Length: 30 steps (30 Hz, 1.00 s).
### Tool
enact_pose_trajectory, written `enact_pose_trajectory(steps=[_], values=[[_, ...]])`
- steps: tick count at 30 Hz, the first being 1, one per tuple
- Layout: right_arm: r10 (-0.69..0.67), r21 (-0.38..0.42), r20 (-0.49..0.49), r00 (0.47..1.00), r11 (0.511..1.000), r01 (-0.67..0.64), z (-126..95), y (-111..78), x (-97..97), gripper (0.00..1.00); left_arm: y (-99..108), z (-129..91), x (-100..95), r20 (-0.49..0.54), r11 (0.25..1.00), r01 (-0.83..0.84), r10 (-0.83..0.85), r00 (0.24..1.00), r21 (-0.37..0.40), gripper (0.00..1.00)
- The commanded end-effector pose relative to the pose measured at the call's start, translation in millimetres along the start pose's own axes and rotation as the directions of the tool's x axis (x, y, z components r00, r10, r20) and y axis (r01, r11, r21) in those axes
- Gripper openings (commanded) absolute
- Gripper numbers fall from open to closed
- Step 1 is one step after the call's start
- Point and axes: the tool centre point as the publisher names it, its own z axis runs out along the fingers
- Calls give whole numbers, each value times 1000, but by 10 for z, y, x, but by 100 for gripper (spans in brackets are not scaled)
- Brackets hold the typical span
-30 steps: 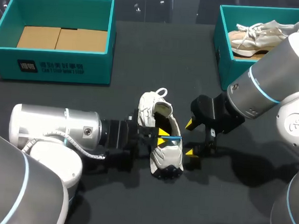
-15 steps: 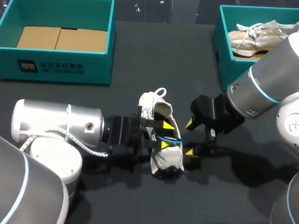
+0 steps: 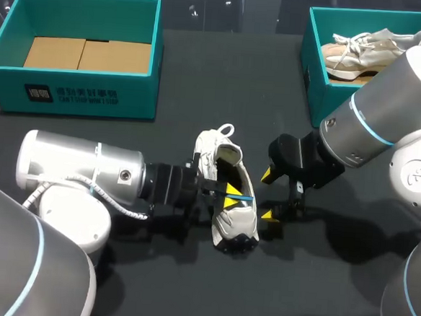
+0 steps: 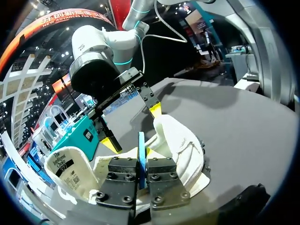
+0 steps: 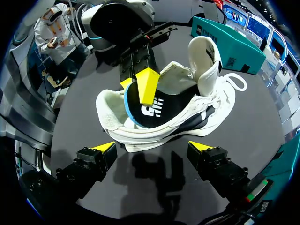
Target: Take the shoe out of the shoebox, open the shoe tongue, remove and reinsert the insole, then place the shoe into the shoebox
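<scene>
Noted: insole (image 5: 154, 110) clenched in left fingers (image 5: 147, 87), seemingly drawn back slightly inside shoe (image 3: 236, 219); right fingers (image 5: 104, 149) released alongside; reinsertion underway.

Cloth shoe (image 3: 237, 218), smooth insole (image 5: 161, 111), matt table (image 3: 200, 92)

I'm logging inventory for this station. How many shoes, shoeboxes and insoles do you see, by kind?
Shoes: 2 (white shoe on the table, beige shoe in the right shoebox)
Shoeboxes: 2 (left shoebox, right shoebox)
Insoles: 1 (insole inside the white shoe)
Total: 5
</scene>
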Motion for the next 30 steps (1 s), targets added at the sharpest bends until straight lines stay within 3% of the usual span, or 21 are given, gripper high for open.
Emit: enact_pose_trajectory(steps=[1, 7, 8, 9, 10, 12, 23, 30], values=[[0, 0, 1, 1000, 1000, 0, 10, -1, 4, 100, 87, 95, -39, -18, 999, 0, -1, 1000, -48, 0], [0, 0, 1, 1000, 1000, 0, 10, -1, 4, 100, 90, 24, -39, -14, 999, 14, -15, 1000, -51, 0], [0, 0, 1, 1000, 1000, 0, 10, -1, 4, 100, 75, 7, -40, -14, 999, 15, -16, 1000, -48, 6], [0, 0, 1, 1000, 1000, 0, 10, -1, 4, 100, 61, -12, -44, -12, 999, 18, -19, 1000, -42, 25], [0, 0, 1, 1000, 1000, 0, 10, -1, 4, 100, 49, -29, -48, -9, 999, 23, -24, 1000, -37, 35], [0, 0, 1, 1000, 1000, 0, 10, -1, 4, 100, 17, -70, -52, -7, 999, 28, -28, 1000, -31, 43], [0, 0, 1, 1000, 1000, 0, 10, -1, 4, 100, -95, -236, -48, -79, 999, 36, -38, 996, -27, 45], [14, 15, 12, 1000, 1000, -15, -189, -171, 11, 100, -100, -349, -54, -172, 998, 36, -44, 984, -49, 49]])
